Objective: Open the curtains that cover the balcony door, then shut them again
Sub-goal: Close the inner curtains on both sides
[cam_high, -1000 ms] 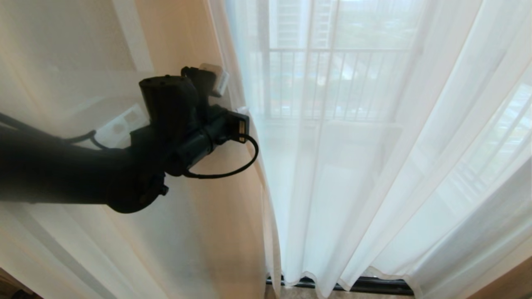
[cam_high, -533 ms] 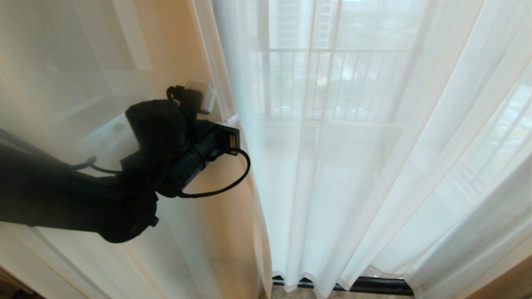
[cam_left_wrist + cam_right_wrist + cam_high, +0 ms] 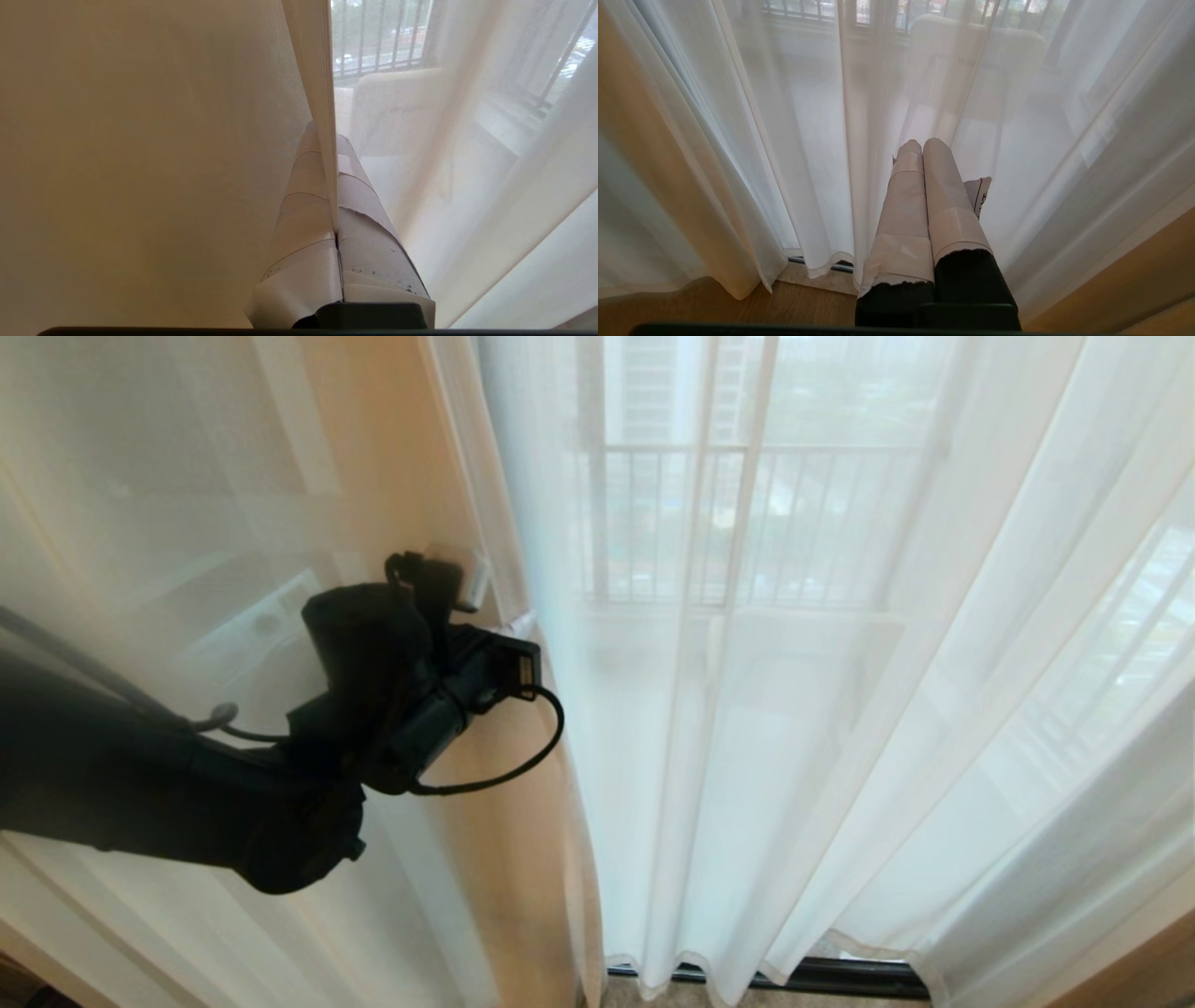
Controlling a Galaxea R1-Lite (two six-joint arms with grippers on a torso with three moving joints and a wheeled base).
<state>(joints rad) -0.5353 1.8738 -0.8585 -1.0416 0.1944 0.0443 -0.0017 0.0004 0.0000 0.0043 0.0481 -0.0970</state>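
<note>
Left gripper (image 3: pixel 337 186): clenched on the edge of the curtains (image 3: pixel 840 709), carried leftward and lower than a second ago.
Curtains: still covering the balcony door (image 3: pixel 840 978); opening barely begun.
Right gripper (image 3: pixel 923 154): clenched empty, parked low.

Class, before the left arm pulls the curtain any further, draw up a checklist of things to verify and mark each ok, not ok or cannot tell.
1. Left pincer shut on the curtain edge: ok.
2. Edge seated between the fingers, not at the tips: ok.
3. Right pincer shut, holding nothing, clear of the pull: ok.
4. Cable at the left wrist free of fabric: ok.
5. Curtains not snagged at the floor track: cannot tell.
6. Balcony door behind: cannot tell.
</note>
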